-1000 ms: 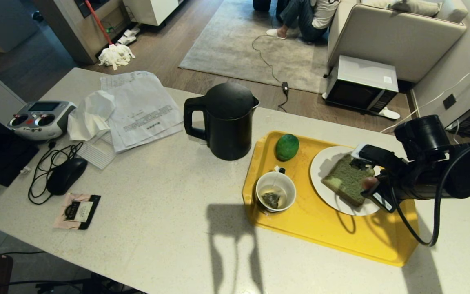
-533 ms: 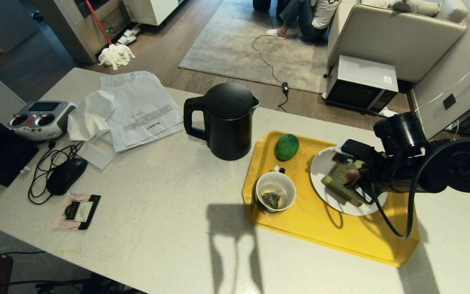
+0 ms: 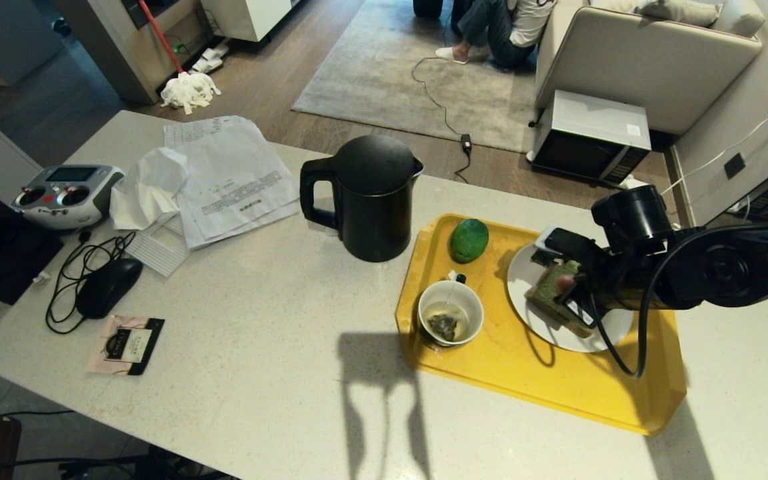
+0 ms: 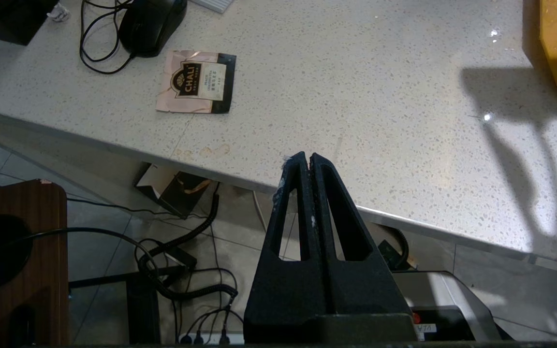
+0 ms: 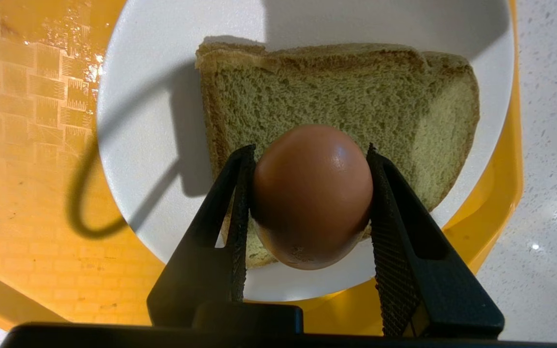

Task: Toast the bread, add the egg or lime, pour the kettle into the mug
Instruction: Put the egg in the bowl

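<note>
Right wrist view shows the right claw (image 5: 307, 193) gripping the egg (image 5: 312, 193), now lower over the bread (image 5: 336, 96) on the plate (image 5: 133, 145); setting it down looks imminent.

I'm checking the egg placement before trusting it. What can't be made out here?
- Whether the egg touches the bread: right wrist view, egg covers the gap.
- Mug handle: head view, mostly hidden behind the rim.
- Bread's right part: head view, right gripper covers it.
</note>
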Available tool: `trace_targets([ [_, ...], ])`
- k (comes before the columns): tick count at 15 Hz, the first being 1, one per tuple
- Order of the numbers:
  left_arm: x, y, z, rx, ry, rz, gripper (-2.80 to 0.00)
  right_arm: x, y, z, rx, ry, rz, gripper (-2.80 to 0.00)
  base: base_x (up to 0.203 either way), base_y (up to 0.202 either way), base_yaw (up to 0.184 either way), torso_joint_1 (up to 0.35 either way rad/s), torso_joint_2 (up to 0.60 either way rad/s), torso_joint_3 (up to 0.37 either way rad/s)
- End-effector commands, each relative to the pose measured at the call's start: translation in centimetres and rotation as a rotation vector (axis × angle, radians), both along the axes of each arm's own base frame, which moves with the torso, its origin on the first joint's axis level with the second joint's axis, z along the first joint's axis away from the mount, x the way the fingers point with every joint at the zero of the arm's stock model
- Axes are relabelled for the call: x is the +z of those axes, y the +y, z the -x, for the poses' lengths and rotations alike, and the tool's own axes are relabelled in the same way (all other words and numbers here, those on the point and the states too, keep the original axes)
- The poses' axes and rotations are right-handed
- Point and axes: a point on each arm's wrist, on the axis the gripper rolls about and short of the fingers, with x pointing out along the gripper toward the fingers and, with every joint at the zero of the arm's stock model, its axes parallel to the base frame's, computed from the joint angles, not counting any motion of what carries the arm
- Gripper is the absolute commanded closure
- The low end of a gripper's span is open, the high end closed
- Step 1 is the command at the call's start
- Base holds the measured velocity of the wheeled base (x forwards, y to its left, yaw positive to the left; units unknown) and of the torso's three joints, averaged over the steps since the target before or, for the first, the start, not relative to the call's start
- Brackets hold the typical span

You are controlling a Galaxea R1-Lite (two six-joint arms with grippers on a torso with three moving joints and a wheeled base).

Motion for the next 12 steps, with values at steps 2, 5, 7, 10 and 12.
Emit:
trace_targets([
  [2,0.00,0.00,0.01,0.000,-0.001,0.000,0.00,-0.19,-0.15,-0.11,-0.005,0.006,0.006,0.00,0.000,0.000,0.000,0.000,0.00,0.000],
  [5,0.00,0.00,0.01,0.000,-0.001,0.000,0.00,-0.18,-0.23,-0.12,-0.017,0.003,0.013,0.00,0.000,0.000,0.000,0.000,0.00,0.000],
  [7,0.00,0.00,0.01,0.000,-0.001,0.000,0.00,-0.08,-0.27,-0.17,-0.019,-0.015,0.009,0.00,0.000,0.000,0.000,0.000,0.00,0.000],
  [10,0.00,0.00,0.01,0.000,-0.001,0.000,0.00,0.04,-0.56,-0.25,-0.029,-0.029,0.006,-2.80,0.000,0.000,0.000,0.000,0.00,0.000],
  [12,0.00,0.00,0.01,0.000,-0.001,0.000,0.00,0.16,-0.88,0.06,-0.035,-0.029,0.005,-2.80,0.000,0.000,0.000,0.000,0.00,0.000],
])
